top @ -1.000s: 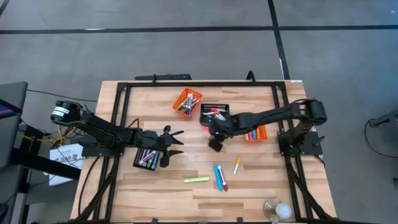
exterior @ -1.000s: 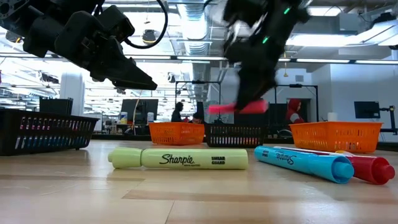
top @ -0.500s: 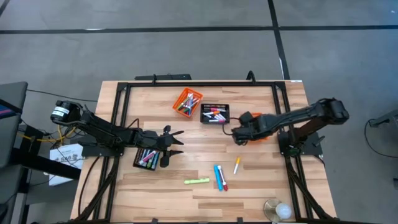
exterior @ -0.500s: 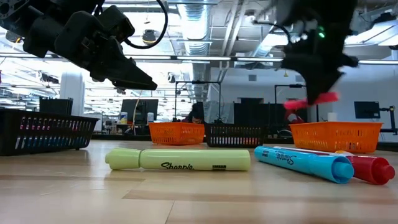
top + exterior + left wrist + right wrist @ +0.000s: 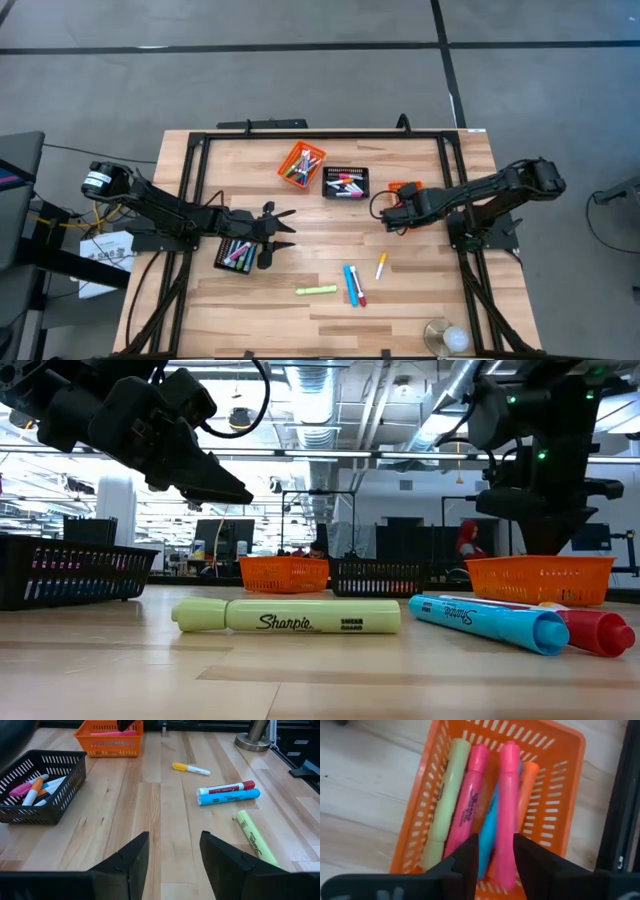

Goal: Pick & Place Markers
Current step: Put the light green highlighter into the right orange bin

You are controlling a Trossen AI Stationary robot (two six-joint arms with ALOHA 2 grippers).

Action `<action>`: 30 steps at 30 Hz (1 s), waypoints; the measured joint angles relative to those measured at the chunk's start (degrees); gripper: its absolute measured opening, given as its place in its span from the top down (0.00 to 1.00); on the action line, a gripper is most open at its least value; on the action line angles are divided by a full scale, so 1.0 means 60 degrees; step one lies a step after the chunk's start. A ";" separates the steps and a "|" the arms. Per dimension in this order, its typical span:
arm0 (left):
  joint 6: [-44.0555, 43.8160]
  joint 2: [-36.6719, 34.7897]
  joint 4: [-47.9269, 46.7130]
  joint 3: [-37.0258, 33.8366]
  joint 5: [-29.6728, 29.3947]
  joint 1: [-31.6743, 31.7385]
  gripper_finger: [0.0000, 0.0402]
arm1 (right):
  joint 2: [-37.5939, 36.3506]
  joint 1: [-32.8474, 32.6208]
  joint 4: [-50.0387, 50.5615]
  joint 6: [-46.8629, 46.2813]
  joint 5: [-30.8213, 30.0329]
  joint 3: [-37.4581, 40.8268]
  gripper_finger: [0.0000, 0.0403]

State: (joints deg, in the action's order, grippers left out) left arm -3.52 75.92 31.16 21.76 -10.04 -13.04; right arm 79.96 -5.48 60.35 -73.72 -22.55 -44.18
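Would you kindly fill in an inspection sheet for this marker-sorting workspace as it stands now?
Surface: wooden table inside a black frame.
Job's things: four loose markers, namely a yellow highlighter, a blue marker, a red marker beside it, and a thin yellow-capped marker; others lie in baskets.
Clutter: a round metal-based object at the table's near right corner.
Grippers: left end effector open, hovering by the black basket; right end effector over the orange basket, fingers either side of a pink marker lying inside.
Cables: bundle off the table's left edge.
Surroundings: grey floor; a person far behind.
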 joint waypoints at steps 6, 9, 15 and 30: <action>-0.0722 0.0000 0.0155 0.0000 0.0322 -0.0025 0.57 | -0.0026 0.0000 -0.0116 0.0419 -0.0019 0.0000 0.63; -0.1090 0.0218 0.0614 0.0004 0.0785 -0.0243 0.57 | -0.0011 -0.0001 -0.0529 0.0942 -0.0218 0.0000 0.59; -0.1144 0.1860 0.2960 0.0162 0.0925 -0.1148 0.57 | -0.0011 0.0000 -0.2152 0.1964 -0.1150 0.0000 0.54; -0.1187 0.5806 0.2895 0.2810 0.1445 -0.1468 0.57 | -0.0011 0.0004 -0.4804 0.6605 -0.1330 -0.0288 0.57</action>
State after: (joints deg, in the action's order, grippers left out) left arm -10.64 110.75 48.54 38.62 -1.37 -21.85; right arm 79.90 -5.45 31.53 -34.09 -30.52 -45.91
